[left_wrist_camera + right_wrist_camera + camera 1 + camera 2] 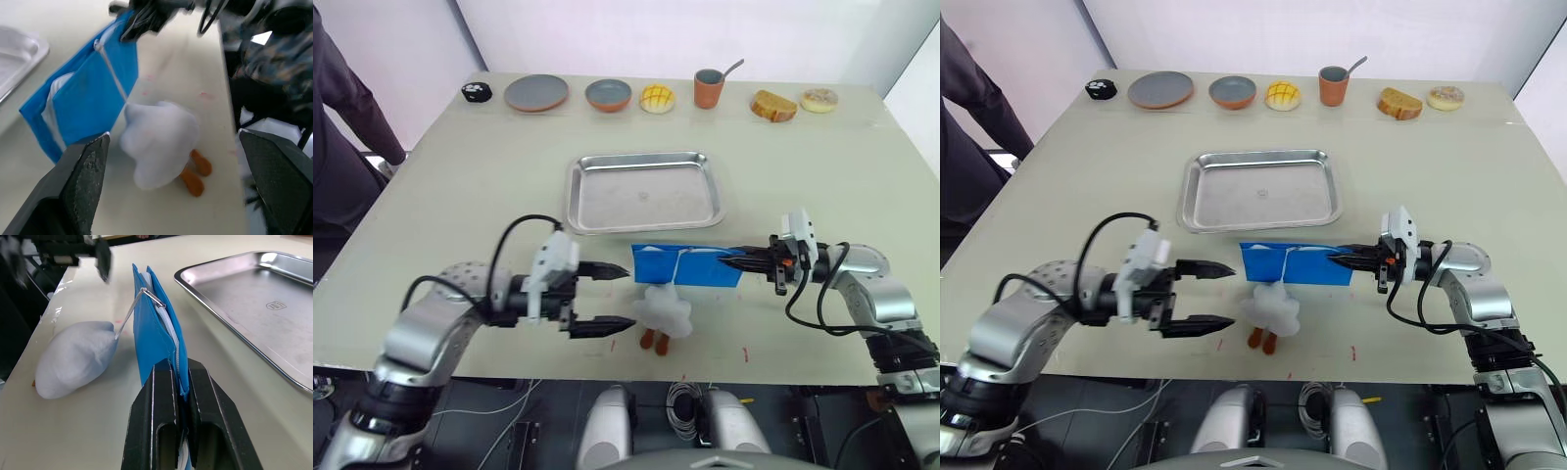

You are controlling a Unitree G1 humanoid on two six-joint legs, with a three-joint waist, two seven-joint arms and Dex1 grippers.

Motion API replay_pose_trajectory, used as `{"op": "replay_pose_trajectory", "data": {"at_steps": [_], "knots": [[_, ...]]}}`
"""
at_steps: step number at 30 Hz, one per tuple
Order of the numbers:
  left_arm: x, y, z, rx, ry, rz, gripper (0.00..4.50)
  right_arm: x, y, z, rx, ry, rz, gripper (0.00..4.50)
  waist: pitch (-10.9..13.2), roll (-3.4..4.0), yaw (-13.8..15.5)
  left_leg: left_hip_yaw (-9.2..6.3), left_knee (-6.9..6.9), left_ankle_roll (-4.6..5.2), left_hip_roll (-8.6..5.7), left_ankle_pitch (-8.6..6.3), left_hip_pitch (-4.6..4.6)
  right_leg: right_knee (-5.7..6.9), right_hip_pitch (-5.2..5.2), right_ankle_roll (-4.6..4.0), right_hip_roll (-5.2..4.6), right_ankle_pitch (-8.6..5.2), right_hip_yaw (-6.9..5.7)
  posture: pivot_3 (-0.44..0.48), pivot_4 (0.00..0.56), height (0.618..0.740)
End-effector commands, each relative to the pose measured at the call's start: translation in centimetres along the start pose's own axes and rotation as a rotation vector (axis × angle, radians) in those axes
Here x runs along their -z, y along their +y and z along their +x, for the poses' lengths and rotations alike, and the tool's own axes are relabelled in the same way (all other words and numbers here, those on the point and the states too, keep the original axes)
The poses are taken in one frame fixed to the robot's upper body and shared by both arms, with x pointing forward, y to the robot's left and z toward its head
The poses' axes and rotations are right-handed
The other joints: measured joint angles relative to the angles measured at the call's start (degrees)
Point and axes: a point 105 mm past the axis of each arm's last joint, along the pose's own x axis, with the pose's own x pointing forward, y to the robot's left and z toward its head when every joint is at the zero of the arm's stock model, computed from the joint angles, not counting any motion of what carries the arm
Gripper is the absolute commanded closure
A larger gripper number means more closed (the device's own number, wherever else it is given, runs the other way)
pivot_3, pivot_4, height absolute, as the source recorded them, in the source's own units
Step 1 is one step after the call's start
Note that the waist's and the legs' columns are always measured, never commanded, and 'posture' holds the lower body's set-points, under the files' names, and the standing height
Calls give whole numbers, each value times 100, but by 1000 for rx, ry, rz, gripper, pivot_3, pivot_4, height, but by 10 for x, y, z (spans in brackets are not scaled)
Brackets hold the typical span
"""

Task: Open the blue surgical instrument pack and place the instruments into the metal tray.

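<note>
Bright-blue surgical instrument pack [686, 263] held upright over the pale worktop [431, 196], just in front of the near rim of the metal tray [644, 192], which holds nothing. The right tool [178, 382] has its two black fingers pressed together on the pack's right edge, pinching it. A thin white cord runs from a metal clip on the pack to a white fluffy toy [664, 313] with orange feet, which lies against the pack's near edge. The left tool [607, 298], fingers spread wide, hovers just left of the toy, touching nothing.
</note>
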Motion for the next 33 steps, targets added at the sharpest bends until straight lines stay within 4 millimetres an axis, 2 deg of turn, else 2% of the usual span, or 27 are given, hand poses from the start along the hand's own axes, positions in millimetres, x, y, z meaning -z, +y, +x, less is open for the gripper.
{"op": "replay_pose_trajectory", "data": {"at_steps": [1, 3, 6, 8, 10, 11, 13, 14, 15, 17, 18, 21, 28, 30, 33], "knots": [[2, 4, 18, 10, 27, 31, 25, -10, -4, -5, 13, 4, -47, 4500, 0, 0, -3, -1, 0, 0, 0, 0, 0, -1, -1, 0, 2, 0, 1, 0, 150, 740], [4, 7, 28, 9, 40, 50, 25, -10, -4, -5, 10, 5, -45, 4500, -1, 1, 13, -2, 0, 0, 0, 0, 1, 1, 0, 0, 2, 0, 1, 0, 150, 740], [12, 1, 39, 68, 82, 69, 25, -9, -4, -5, 11, 11, -44, 4500, 0, 2, 3, 0, 1, 0, 0, 0, 1, 1, -1, 0, 3, 0, 5, 0, 150, 740], [14, -1, 44, 86, 79, 66, 602, -9, -3, -6, 10, 14, -44, 4500, 0, 2, 8, 0, 0, 0, 0, 0, 1, 0, -1, 0, 3, 0, 4, 0, 150, 740], [19, 3, 48, 88, 97, 79, 927, -9, -3, -6, 12, 13, -44, 4500, 0, 2, 12, 0, 1, 0, 0, 0, 1, 1, -1, 0, 3, 0, 5, 0, 150, 740], [21, 4, 49, 91, 107, 86, 1445, -9, -3, -6, 14, 12, -44, 4500, -2, 4, 25, 0, 1, 0, 0, 0, 1, 1, -1, 0, 3, 0, 4, 0, 150, 740], [21, 6, 51, 91, 97, 97, 1991, -9, -3, -6, 16, 11, -44, 4500, -2, 4, 27, 1, 1, 0, 0, 0, 2, 1, 0, 0, 3, 0, 5, 0, 150, 740], [21, 8, 51, 90, 89, 98, 2588, -9, -2, -5, 17, 10, -44, 4500, -2, 4, 27, 1, 2, 0, 0, 0, 1, 1, -1, 0, 3, 0, 5, 0, 150, 740], [20, 10, 50, 86, 78, 102, 2966, -9, -2, -5, 17, 10, -46, 4500, -2, 4, 29, 1, 1, 0, 0, 0, 2, 0, -1, 0, 3, 0, 6, 0, 150, 740], [7, 12, 43, 94, 2, 117, 3827, -9, -2, -4, 17, 3, -46, 4500, -2, 4, 27, 1, 1, 0, 0, 0, 2, 1, -1, 0, 3, 0, 6, 0, 150, 740], [0, 14, 35, 95, -36, 116, 4422, -9, -2, -4, 17, 3, -46, 4500, -2, 4, 27, 1, 1, 0, 0, 0, 2, 1, -1, 0, 3, 0, 6, 0, 150, 740], [-13, 20, 15, 73, -93, 90, 4475, -6, -1, -3, 14, 7, -44, 4500, -2, 4, 23, -1, 2, 0, 1, 0, 0, 1, -2, 0, 3, 0, 4, 0, 150, 740], [-18, 34, -35, 10, -86, 31, 4475, -2, -1, -2, 6, 17, -39, 4500, -1, 4, 8, -1, 1, 0, 1, 0, 1, 1, -1, 0, 3, 0, 2, 0, 150, 740], [-13, 37, -45, -19, -61, 20, 4475, 0, -2, -2, 7, 18, -36, 4500, -1, 4, 4, -2, 1, 0, 1, 0, 1, 2, -1, 0, 3, 0, 1, 0, 150, 740], [12, 48, -67, -98, 32, -19, 4475, 3, -3, -4, 9, 27, -31, 4500, -1, 5, -16, -1, 1, 0, 1, 0, 2, 2, -1, -1, 3, 0, 1, 0, 150, 740]]}}
